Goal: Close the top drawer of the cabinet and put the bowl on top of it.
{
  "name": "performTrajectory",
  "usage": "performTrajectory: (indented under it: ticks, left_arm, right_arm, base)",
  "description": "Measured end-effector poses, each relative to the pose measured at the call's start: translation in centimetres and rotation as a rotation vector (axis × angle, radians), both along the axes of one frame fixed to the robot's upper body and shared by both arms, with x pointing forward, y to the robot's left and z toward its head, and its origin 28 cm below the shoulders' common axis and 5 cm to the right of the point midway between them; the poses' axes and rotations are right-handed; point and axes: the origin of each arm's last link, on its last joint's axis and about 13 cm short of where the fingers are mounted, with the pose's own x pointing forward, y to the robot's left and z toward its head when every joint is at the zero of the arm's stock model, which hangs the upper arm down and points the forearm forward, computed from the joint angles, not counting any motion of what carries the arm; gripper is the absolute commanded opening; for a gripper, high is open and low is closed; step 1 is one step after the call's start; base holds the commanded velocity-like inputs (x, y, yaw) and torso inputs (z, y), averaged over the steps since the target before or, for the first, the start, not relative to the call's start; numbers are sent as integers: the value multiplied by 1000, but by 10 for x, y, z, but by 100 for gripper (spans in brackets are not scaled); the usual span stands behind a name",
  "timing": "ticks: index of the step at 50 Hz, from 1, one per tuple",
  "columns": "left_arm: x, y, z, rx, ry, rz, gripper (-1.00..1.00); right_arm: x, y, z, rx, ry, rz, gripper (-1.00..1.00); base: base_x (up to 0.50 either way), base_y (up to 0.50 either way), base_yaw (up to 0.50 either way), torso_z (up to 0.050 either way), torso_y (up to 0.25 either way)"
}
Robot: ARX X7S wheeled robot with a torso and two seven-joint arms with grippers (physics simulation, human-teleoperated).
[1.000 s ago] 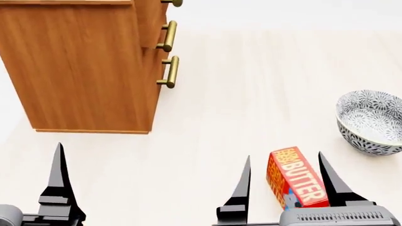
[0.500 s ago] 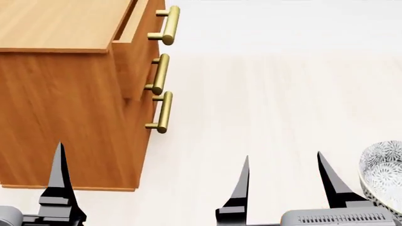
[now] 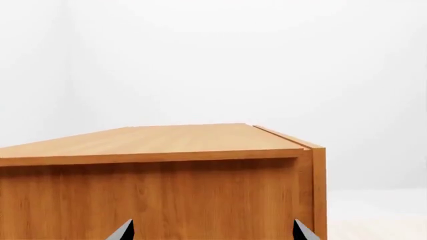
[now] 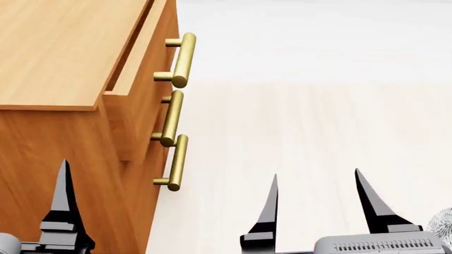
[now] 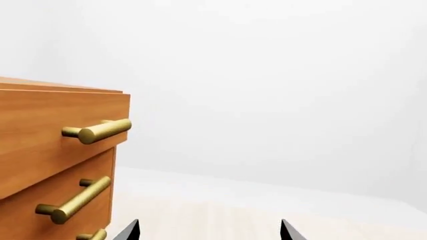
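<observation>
The warm-brown cabinet (image 4: 56, 58) fills the left of the head view, its flat top showing. The top drawer (image 4: 145, 61) stands out from the front, with a dark gap behind its front board and a brass handle (image 4: 181, 59). In the right wrist view the top drawer (image 5: 53, 145) and its handle (image 5: 100, 131) lie ahead and to one side. The bowl (image 4: 445, 225) shows only as a patterned sliver at the lower right edge. My left gripper (image 3: 213, 232) is open, facing the cabinet's side panel (image 3: 167, 200). My right gripper (image 4: 318, 203) is open over bare floor, holding nothing.
Two lower drawers with matching brass handles (image 4: 169, 117) (image 4: 175, 161) sit under the top one. Pale wood floor (image 4: 304, 132) stretches to the right of the cabinet, with white wall behind. Only one finger (image 4: 64, 203) of the left gripper shows in the head view.
The view has risen and closed in on the cabinet: its top and the pulled-out drawer now show. The butter box has left the view and the bowl has slid to the lower right edge.
</observation>
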Motion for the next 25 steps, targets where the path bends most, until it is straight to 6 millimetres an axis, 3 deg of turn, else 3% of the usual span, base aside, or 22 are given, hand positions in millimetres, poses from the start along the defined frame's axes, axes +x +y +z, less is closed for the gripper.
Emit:
performTrajectory:
  ticks: [13,18,25]
  left_arm:
    - [-1,0,1,-2,-2,-1,100]
    - [-1,1,1,-3,-3,0,100]
    - [0,1,0,-3,0,3,100]
  right_arm:
    - [0,0,1,-1,0,4,100]
    - [3,-1,2,-11,2,-6,100]
    - [37,-5,9,-79,53,-34,100]
  base:
    - [499,0,0,0,0]
    - [0,0,0,0,0]
    - [0,0,0,0,0]
